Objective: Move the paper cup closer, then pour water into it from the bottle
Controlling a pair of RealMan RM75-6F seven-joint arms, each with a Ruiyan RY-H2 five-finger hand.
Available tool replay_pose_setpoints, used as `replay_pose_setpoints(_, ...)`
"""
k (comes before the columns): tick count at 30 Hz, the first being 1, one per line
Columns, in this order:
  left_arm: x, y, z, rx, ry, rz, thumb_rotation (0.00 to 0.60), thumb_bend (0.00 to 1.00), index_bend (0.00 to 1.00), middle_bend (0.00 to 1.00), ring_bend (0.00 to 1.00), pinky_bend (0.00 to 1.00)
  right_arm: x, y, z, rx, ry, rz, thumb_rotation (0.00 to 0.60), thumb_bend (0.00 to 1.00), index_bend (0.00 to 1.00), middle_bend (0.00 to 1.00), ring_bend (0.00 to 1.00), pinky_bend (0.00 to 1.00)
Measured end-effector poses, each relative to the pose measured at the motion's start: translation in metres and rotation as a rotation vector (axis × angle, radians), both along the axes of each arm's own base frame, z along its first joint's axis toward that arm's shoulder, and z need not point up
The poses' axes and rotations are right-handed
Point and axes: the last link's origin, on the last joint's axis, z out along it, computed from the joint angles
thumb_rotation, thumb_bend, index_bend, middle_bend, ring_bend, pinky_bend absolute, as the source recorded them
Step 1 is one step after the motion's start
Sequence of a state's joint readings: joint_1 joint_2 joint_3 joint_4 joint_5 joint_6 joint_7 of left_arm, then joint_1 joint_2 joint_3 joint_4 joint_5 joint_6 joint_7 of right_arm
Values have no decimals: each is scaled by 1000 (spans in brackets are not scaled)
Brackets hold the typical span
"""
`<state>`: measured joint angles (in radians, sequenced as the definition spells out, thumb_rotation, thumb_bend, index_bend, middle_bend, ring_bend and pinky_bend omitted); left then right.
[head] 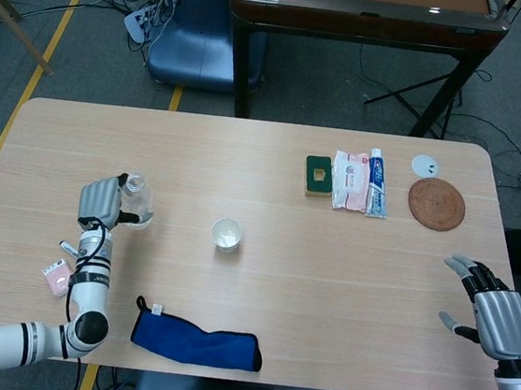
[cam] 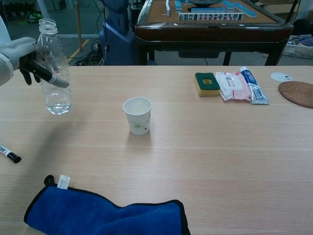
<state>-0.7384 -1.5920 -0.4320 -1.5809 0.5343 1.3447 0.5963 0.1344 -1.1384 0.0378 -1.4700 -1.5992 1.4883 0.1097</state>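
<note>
**Bottle held upright, cup at table centre**

Wooden table (head: 260,280) fills both views, with a dark game table (cam: 210,22) and grey floor behind it. Paper cup (cam: 137,115) stands upright and open just left of frame centre in the chest view, bearing a green print; nothing touches it. Clear bottle (cam: 53,68), uncapped and holding a little water at its base, is held near-upright at the left edge, well apart from the cup. Left hand (head: 100,202) grips the bottle around its middle, fingers wrapped across the front. The bottle's base is clear of the table. Right hand (head: 492,311) shows at the lower right of the head view, holding nothing, fingers spread.

Blue cloth (cam: 105,213) lies along the lower left edge. A marker (cam: 9,153) and a pink item (head: 59,277) lie at far left. At upper right sit a green sponge (cam: 207,83), wipes (cam: 231,86), a toothpaste tube (cam: 253,84), a woven coaster (cam: 297,93) and a white disc (cam: 281,76).
</note>
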Motion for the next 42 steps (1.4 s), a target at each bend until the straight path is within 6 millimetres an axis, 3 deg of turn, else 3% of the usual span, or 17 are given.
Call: replay_pose_setpoints(42, -46, -12, -22, 11, -161, 41, 600, 64, 695, 677, 566, 559, 0, 0, -1, 16, -12, 0, 600, 44, 200, 200, 188, 460)
